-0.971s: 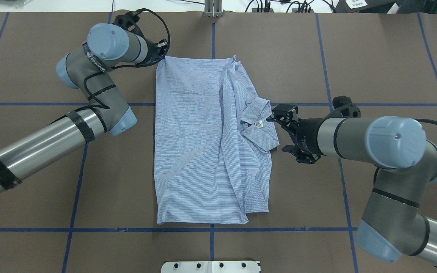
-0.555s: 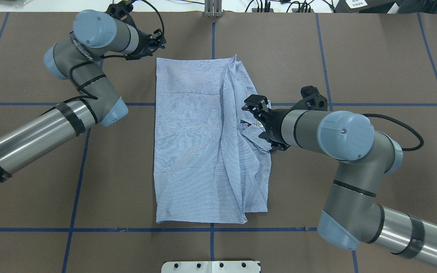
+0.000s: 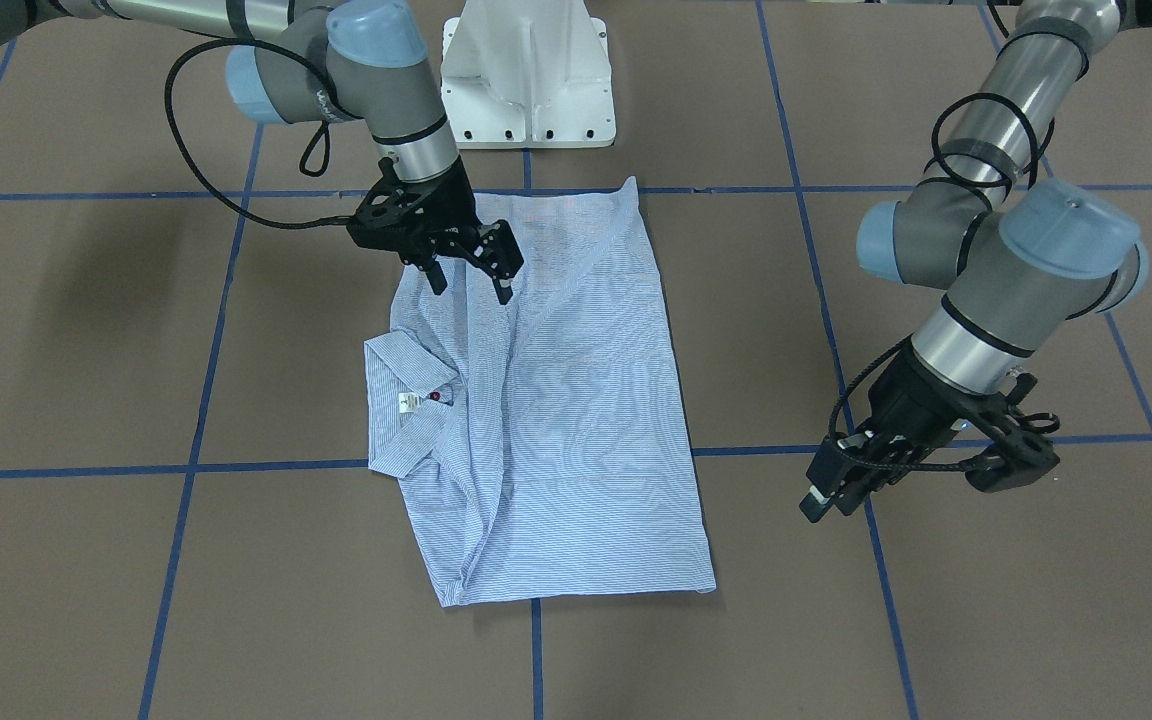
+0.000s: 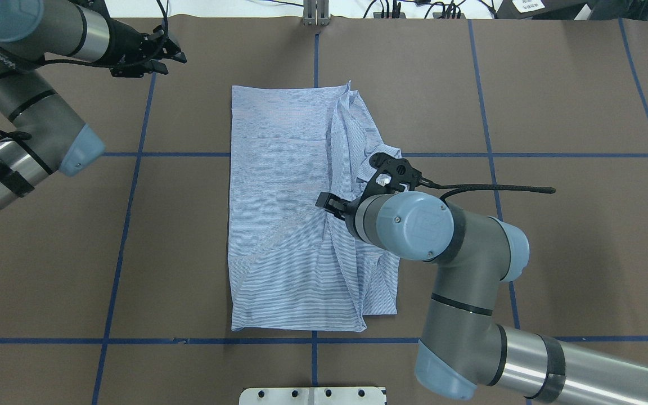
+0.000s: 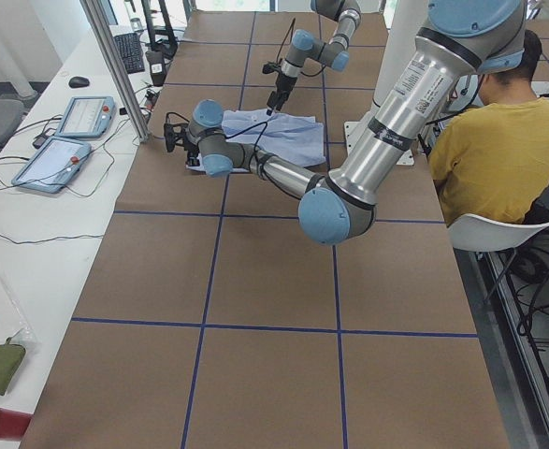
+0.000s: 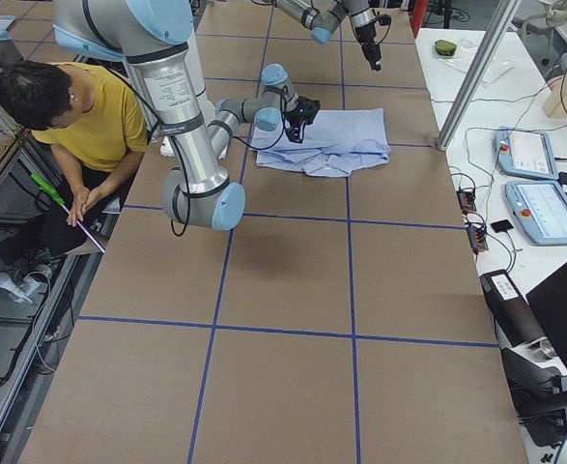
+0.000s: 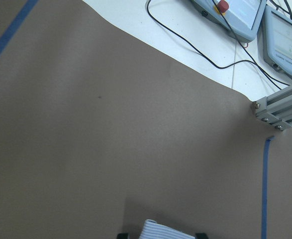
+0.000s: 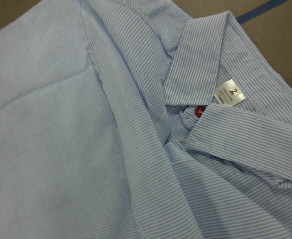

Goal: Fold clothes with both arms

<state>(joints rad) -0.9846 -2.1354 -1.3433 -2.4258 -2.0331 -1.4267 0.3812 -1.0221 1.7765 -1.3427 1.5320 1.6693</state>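
The blue-and-white striped shirt (image 4: 284, 214) lies flat on the table, folded into a long rectangle, with its collar (image 3: 401, 425) on my right side. In the right wrist view the collar's white label (image 8: 229, 93) and a dark red button (image 8: 200, 111) sit just below the camera. My right gripper (image 3: 471, 288) hangs open just above the shirt, on the base side of the collar, holding nothing. My left gripper (image 4: 178, 56) is off the cloth, over bare table beyond the shirt's far left corner. Its fingertips (image 3: 826, 500) are partly open and hold nothing.
The white pedestal base (image 3: 526, 80) stands at the robot's edge of the table. An aluminium post (image 4: 315, 14) rises at the far edge, with control tablets (image 5: 82, 117) behind it. A seated person in yellow (image 5: 489, 159) is beside the base. Blue tape lines cross the brown table.
My left gripper has pulled away from the shirt's far left corner, out to the left. My right gripper has swung from beside the collar to over the shirt. The shirt has not moved.
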